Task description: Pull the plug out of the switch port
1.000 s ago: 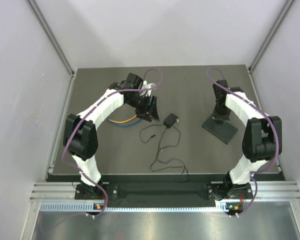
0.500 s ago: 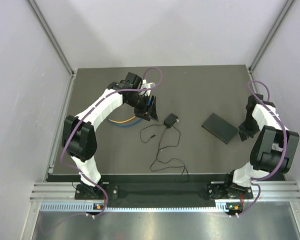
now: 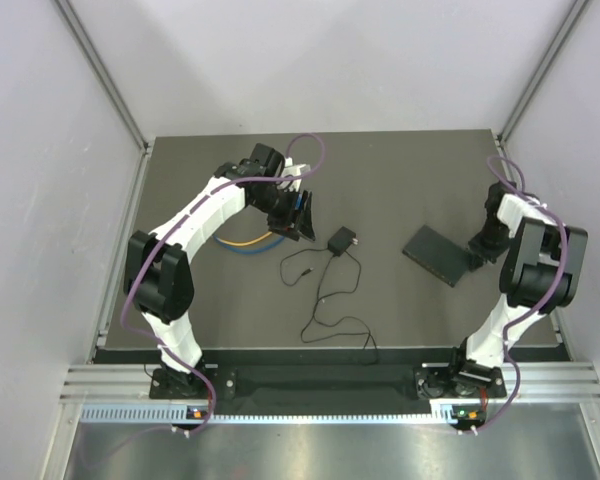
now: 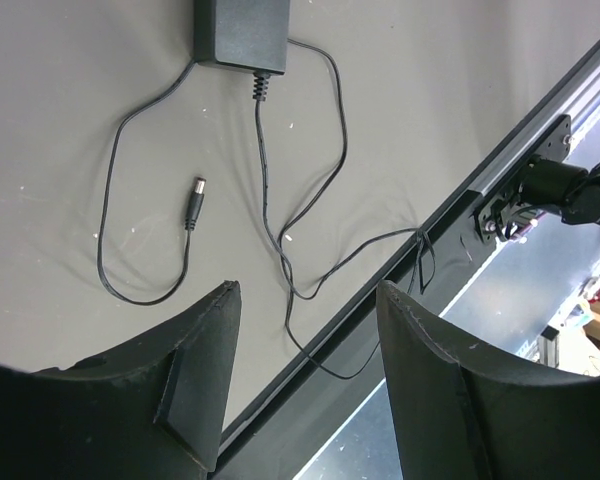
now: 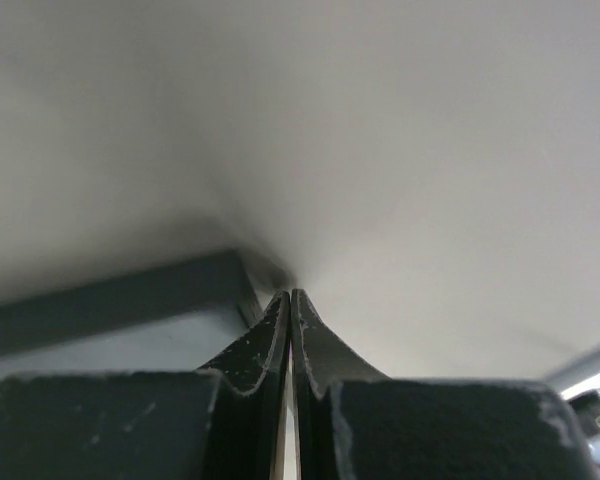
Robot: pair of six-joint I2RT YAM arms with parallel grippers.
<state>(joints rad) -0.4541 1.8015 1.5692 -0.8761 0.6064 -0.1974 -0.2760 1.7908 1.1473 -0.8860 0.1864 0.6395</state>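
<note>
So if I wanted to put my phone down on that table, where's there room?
The far strip of the table, beyond the adapter, is bare, as is the near patch between the thin wire and the flat black box. It is crowded by the left gripper, over the yellow and blue cables.

On the table (image 3: 380,170) we find the switch box (image 3: 438,256) on the right half, well apart from the other things lying there. The right gripper (image 3: 476,257) sits at its right corner; we cannot tell whether they touch. The adapter (image 3: 340,240) lies near the middle, between the switch box and the left gripper (image 3: 305,224), just beside the latter. Its wire (image 3: 325,300) loops from it toward the near edge. Two cables (image 3: 242,243) lie left of the left gripper, under that arm.
</note>
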